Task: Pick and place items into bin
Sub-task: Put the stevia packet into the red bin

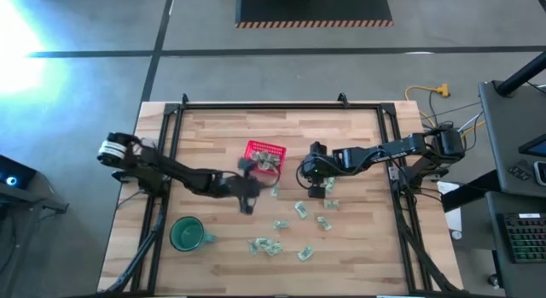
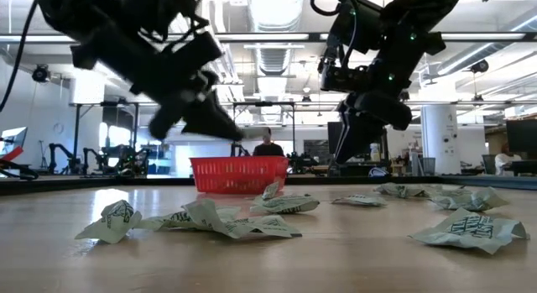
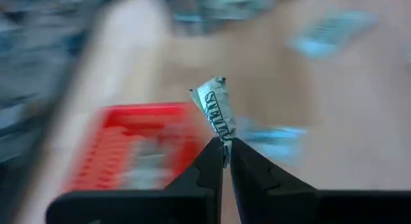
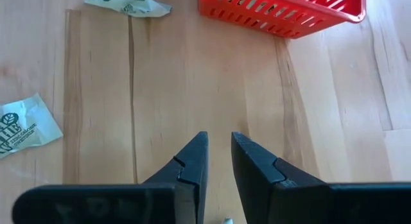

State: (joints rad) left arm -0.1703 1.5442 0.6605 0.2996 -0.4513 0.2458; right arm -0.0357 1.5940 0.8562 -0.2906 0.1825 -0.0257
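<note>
The red mesh basket stands mid-table and holds some green-and-white wrapped pieces. Several more pieces lie loose on the wood nearer the table's near edge, for example at its front. My left gripper hovers just near-left of the basket, raised off the table and shut on one wrapped piece. My right gripper hangs right of the basket, fingers narrowly open over bare wood and holding nothing. Two loose pieces lie ahead of it. My left gripper pinches the wrapped piece by its lower end between the two fingertips. The rest of the crinkled piece sticks out beyond the fingers. It is lifted clear of the table, with the basket beside and below it.
A dark-green mug stands near the table's near-left corner. A black frame rail runs along the far edge and down both sides. Bare wood lies between the basket and my right gripper.
</note>
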